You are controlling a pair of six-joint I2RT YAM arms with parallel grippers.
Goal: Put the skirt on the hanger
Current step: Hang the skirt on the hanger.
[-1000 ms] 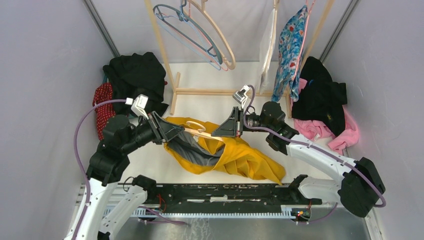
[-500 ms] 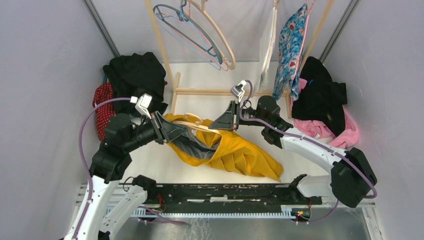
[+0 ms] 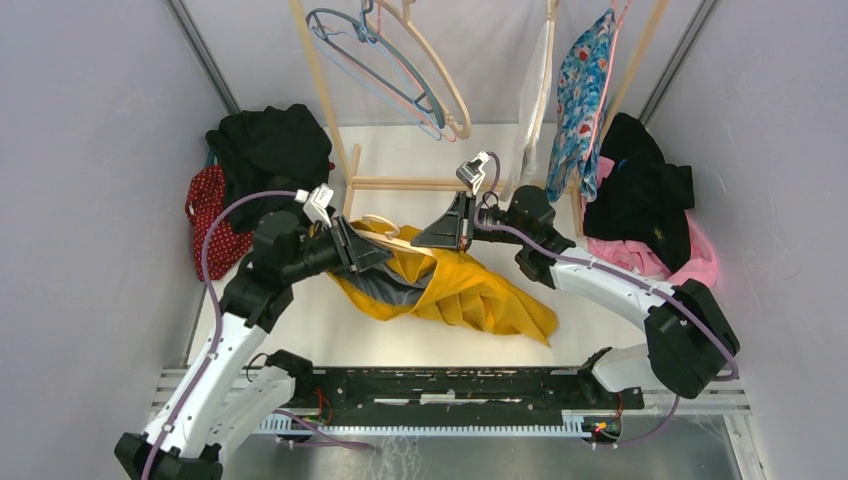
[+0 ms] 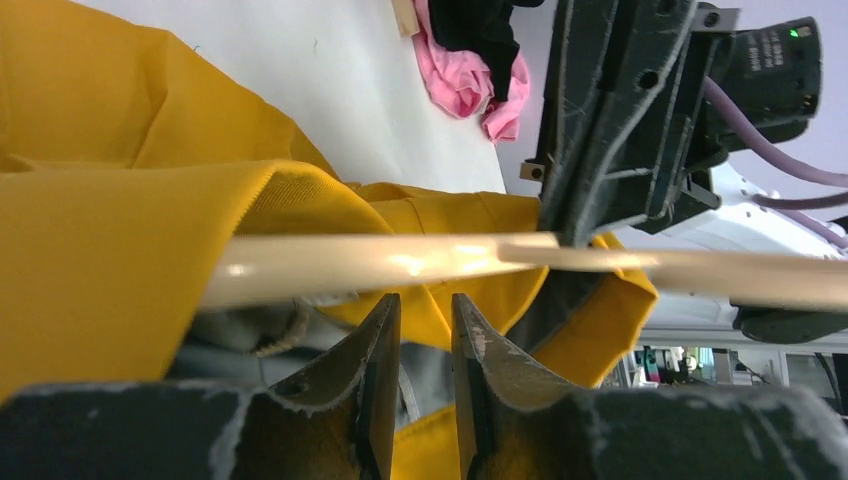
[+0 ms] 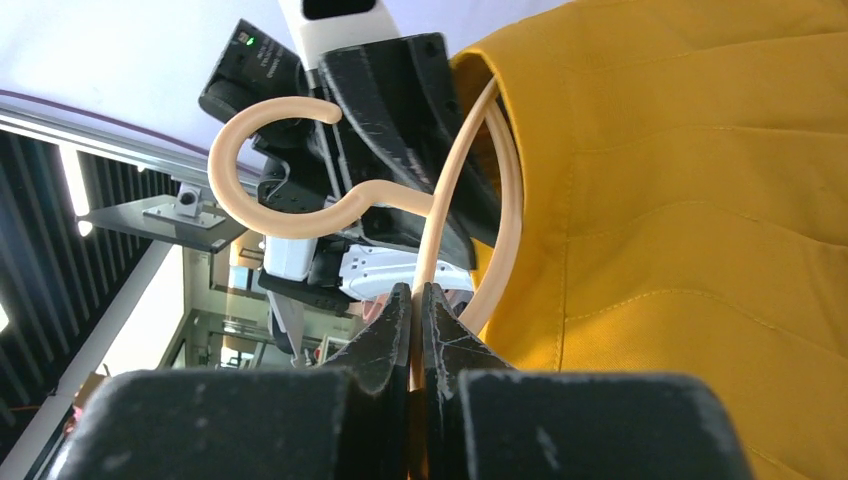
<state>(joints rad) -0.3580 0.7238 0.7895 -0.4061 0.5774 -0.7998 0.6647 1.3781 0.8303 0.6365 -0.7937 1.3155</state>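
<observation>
The hanger (image 5: 444,210), pinched in the right gripper (image 5: 418,300), is being fed into the yellow skirt (image 3: 480,295). The left gripper's (image 4: 425,305) hold cannot be told. Next, the waist must be pulled over.

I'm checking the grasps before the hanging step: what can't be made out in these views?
Left wrist view: far end of the hanger, cut off by the right edge.
Left wrist view: whether the left gripper pinches the skirt; the gap between its jaws is too narrow.
Right wrist view: where the shut right gripper holds the hanger, covered by its jaws.
Top view: most of the hanger, under skirt and grippers.
</observation>
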